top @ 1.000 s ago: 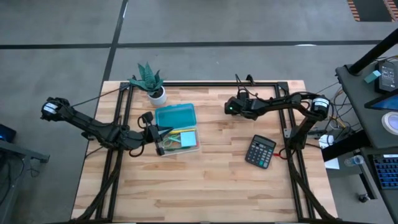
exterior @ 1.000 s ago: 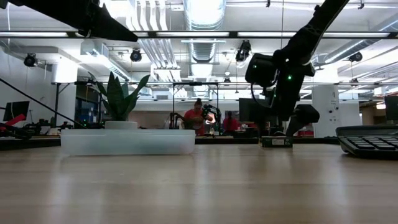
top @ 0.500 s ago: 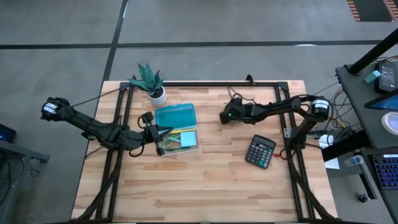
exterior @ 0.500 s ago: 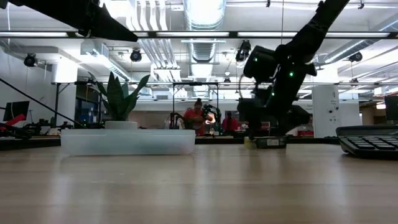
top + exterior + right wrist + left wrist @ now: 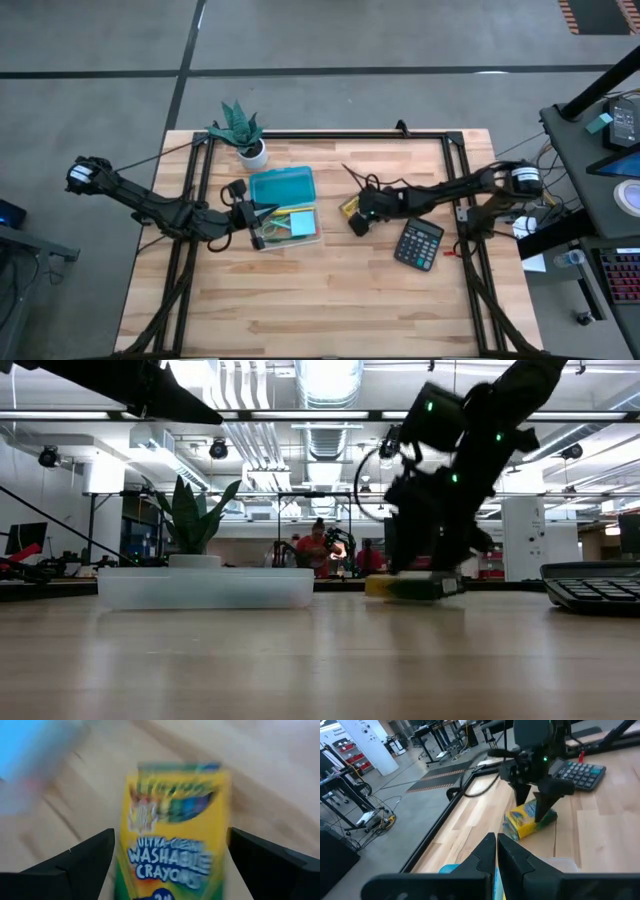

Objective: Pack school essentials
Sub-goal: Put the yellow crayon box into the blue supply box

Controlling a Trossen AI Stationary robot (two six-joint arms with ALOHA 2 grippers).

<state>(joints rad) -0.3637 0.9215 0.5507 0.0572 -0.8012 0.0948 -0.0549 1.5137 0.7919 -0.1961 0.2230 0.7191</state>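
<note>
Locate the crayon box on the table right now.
In the high view the crayon box lies flat right of centre, between the open pencil case and the calculator, under the open right gripper.

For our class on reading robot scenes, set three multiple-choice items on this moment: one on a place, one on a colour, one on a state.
1. Where is the potted plant?
A. the table's far left corner
B. beside the calculator
C. inside the case

2. What colour is the open case's lid?
A. red
B. blue
C. black

3. How is the right pincer?
A. shut and waiting
B. open, straddling the crayon box
C. out of sight

Answers: 1 A, the high view shows the plant at that corner; 2 B, the lid looks blue from above; 3 B, its fingers flank the box.
</note>
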